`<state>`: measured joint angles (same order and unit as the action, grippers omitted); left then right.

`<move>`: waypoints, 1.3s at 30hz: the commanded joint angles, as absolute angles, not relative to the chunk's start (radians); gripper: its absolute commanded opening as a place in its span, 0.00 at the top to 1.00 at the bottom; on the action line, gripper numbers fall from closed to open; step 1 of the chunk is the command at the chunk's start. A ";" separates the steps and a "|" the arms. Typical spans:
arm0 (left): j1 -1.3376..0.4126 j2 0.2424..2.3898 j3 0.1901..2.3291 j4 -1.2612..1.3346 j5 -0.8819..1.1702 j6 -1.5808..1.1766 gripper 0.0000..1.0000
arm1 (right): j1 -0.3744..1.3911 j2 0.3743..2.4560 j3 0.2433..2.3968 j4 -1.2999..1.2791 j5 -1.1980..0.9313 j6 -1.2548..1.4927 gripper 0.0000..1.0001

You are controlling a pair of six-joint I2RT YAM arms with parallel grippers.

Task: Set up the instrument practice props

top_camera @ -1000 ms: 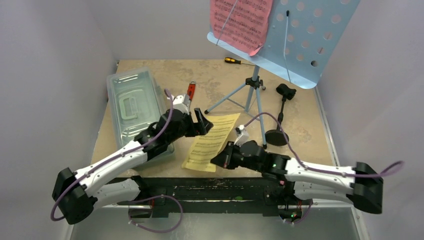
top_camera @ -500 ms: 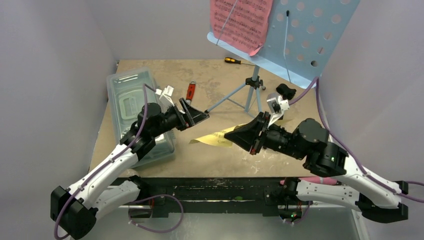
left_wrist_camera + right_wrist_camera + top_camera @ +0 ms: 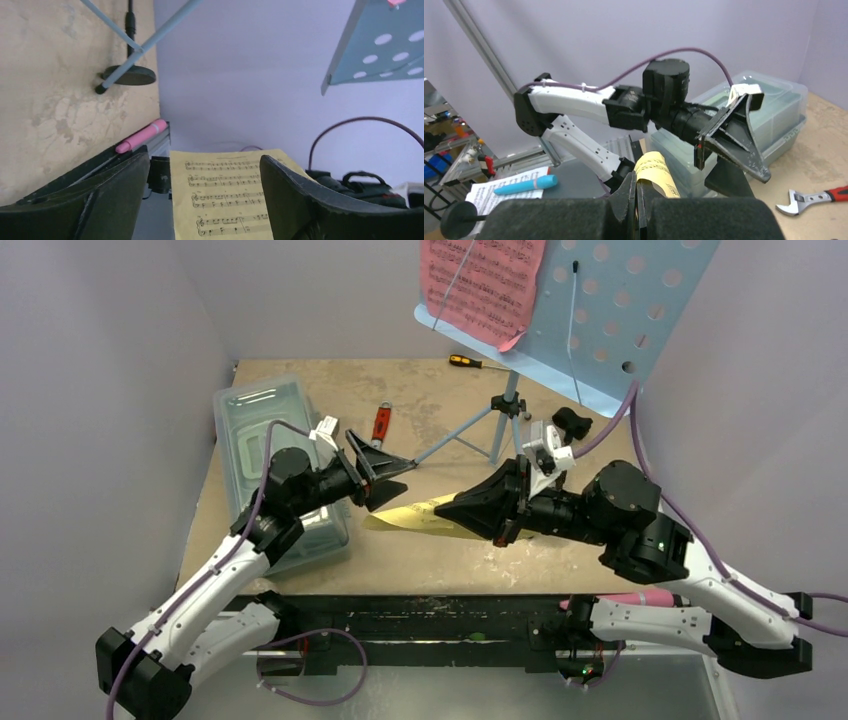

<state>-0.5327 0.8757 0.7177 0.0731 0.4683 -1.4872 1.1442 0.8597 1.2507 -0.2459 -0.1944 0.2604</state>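
Observation:
My right gripper [image 3: 447,510] is shut on the edge of the yellow sheet-music page [image 3: 412,513] and holds it curled above the table. In the right wrist view the page [image 3: 655,172] rises from the closed jaws [image 3: 637,186]. My left gripper [image 3: 393,480] is open, its fingers near the page's free end [image 3: 225,195] without touching it. The light blue music stand [image 3: 625,315] holds the pink page [image 3: 482,278]. The black mic stand [image 3: 572,423] is partly hidden by my right arm; its base [image 3: 127,76] shows. The pink toy microphone [image 3: 141,136] lies by the rail.
A clear lidded box [image 3: 262,438] sits under my left arm. A red-handled wrench [image 3: 381,423] lies beyond the left gripper. A screwdriver [image 3: 470,362] lies at the back. The stand's tripod legs [image 3: 505,425] spread over the middle of the table.
My right gripper has lifted the yellow page off the table. My left gripper has turned toward the page but is still clear of its free end.

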 commanded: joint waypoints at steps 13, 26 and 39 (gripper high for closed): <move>-0.500 0.908 1.292 -0.713 -0.156 -0.725 0.17 | 0.972 1.136 1.169 0.058 -0.311 0.345 1.00; -0.500 0.954 1.114 -0.503 0.193 -0.683 0.17 | 0.954 0.959 0.890 -0.097 -0.234 0.357 1.00; -0.715 1.167 0.725 -0.149 0.242 -0.798 0.11 | 0.919 0.795 0.151 0.449 -0.065 1.110 1.00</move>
<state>-0.6003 1.1156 0.7414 -0.2451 0.3424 -0.7853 0.9340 0.7925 0.2169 0.1921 -0.1345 0.8196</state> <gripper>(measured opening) 0.885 0.004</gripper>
